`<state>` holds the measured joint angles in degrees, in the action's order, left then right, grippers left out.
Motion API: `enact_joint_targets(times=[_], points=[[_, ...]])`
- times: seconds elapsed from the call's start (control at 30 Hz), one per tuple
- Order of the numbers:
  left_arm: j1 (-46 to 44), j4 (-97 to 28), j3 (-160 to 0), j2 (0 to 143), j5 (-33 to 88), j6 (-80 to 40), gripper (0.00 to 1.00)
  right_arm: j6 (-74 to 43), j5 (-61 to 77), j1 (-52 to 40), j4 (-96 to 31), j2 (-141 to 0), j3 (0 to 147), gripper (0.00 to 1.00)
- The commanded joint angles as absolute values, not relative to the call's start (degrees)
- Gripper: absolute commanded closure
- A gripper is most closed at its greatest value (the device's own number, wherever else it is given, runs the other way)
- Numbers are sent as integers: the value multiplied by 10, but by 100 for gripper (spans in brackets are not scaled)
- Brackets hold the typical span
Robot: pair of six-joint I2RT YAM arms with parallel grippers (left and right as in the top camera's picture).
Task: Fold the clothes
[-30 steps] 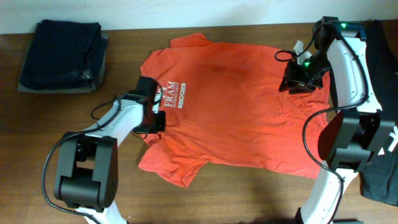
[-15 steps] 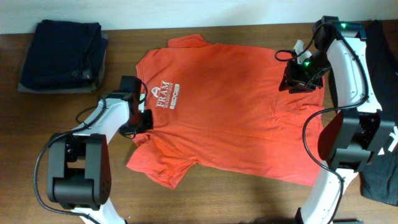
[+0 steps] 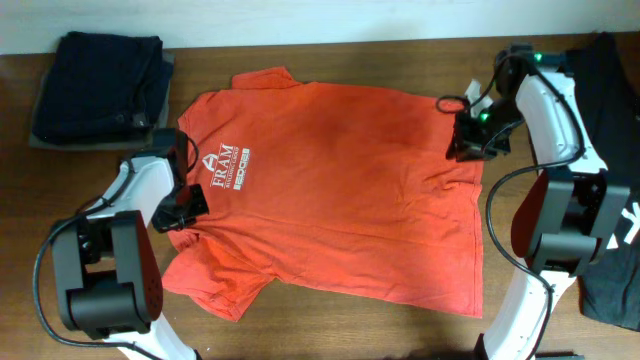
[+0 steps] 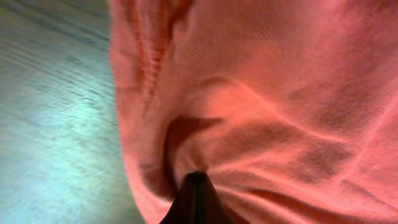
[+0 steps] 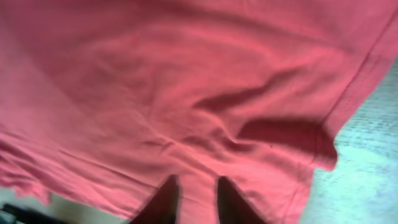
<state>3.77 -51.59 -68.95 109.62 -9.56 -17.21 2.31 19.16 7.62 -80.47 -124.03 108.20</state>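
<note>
The red-orange T-shirt (image 3: 340,190) lies spread flat on the wooden table, its white lettering (image 3: 225,160) towards the left. My left gripper (image 3: 188,205) is shut on a pinch of fabric at the shirt's left side near the lower sleeve; the left wrist view shows the closed tips (image 4: 196,183) buried in bunched cloth (image 4: 280,93). My right gripper (image 3: 470,142) sits at the shirt's upper right edge. Its fingers (image 5: 197,186) are a little apart with nothing between them, above the cloth.
A stack of dark navy folded garments (image 3: 100,85) lies at the back left corner. A black garment (image 3: 615,70) lies along the right edge behind the right arm. Bare wood (image 3: 350,325) runs along the front.
My left gripper has pulled left and slightly towards the front, dragging the shirt leftwards and flattening it. My right gripper has come down a little towards the shirt's edge.
</note>
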Motion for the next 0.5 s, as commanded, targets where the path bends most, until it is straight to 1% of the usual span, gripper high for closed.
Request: enact_joint_targets(times=[0.0,0.07,0.13,0.47], points=[[32,-526,-722,1092,-110,-188,99,11,188,71,-811,-1239,1056,84],[31,-528,-730,1084,-108,-189,99,13,188,71,-809,-1239,1047,84],[31,-528,-735,1079,-106,-191,99,12,177,71,-795,-1239,1031,82],[31,-530,-735,1076,-99,-193,99,6,171,72,-686,-1239,927,82]])
